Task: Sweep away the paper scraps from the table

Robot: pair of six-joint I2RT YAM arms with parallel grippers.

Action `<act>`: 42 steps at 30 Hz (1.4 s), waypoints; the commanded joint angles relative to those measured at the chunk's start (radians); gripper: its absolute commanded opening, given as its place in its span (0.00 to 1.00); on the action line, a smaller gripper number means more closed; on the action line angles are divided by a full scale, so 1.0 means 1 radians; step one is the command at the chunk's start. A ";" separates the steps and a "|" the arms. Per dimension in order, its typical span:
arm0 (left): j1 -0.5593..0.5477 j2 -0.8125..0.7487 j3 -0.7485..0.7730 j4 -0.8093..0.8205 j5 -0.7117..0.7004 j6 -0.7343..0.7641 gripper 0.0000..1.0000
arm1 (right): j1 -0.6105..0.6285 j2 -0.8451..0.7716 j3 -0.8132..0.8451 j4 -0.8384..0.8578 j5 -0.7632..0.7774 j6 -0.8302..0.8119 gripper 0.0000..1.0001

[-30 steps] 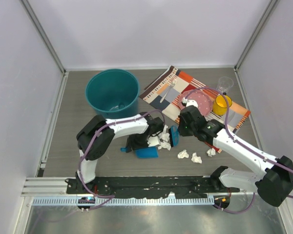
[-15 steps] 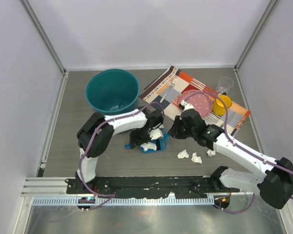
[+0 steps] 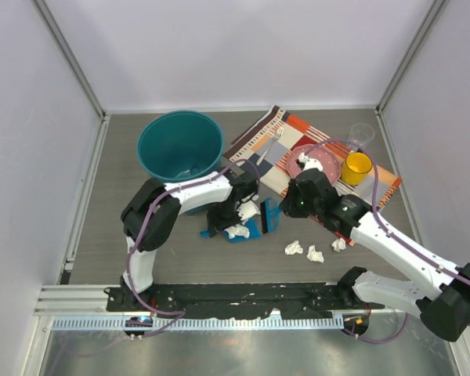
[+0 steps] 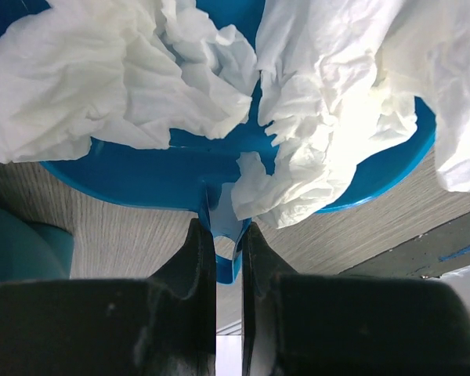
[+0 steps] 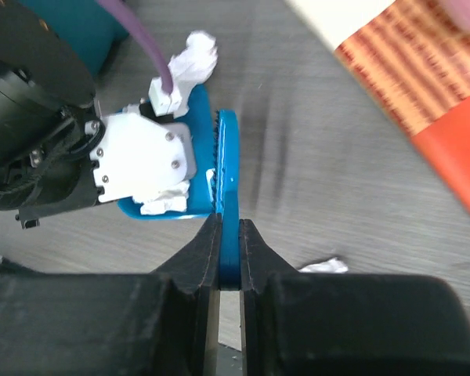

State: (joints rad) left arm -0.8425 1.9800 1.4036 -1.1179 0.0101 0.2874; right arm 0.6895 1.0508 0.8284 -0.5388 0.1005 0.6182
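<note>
Table [image 3: 117,235]: dustpan [image 4: 164,176] of paper scraps [image 4: 102,78] clamped in left gripper [image 4: 229,231], brush [image 5: 229,196] in right gripper [image 5: 230,227]

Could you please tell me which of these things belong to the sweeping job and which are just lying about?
Job in hand: paper scraps, dustpan, brush, bin, table.
Lying about: placemat, fork, plate, yellow cup, glass.

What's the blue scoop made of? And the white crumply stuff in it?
The dustpan looks like smooth blue plastic: even colour, soft sheen. The wads look like thin matte paper or tissue, from their sharp creases.
</note>
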 commanded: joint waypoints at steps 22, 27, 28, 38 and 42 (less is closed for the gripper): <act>0.016 -0.073 -0.061 0.018 0.018 -0.022 0.00 | -0.280 0.445 0.221 0.603 -0.312 -0.172 0.01; 0.020 -0.073 -0.060 0.021 0.019 -0.022 0.00 | -0.277 0.500 0.166 0.661 -0.331 -0.147 0.01; 0.022 -0.073 -0.057 0.021 0.019 -0.024 0.00 | -0.275 0.512 0.163 0.663 -0.340 -0.147 0.01; 0.036 -0.067 -0.055 0.023 0.002 -0.022 0.00 | -0.268 0.447 0.083 0.545 -0.337 -0.216 0.01; 0.042 -0.061 -0.046 0.029 -0.001 -0.024 0.00 | -0.268 0.324 0.015 0.510 -0.346 -0.206 0.01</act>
State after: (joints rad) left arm -0.8135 1.9377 1.3514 -1.0985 0.0120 0.2687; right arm 0.4171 1.5204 0.8902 -0.0067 -0.2379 0.4377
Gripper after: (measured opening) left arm 0.110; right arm 0.142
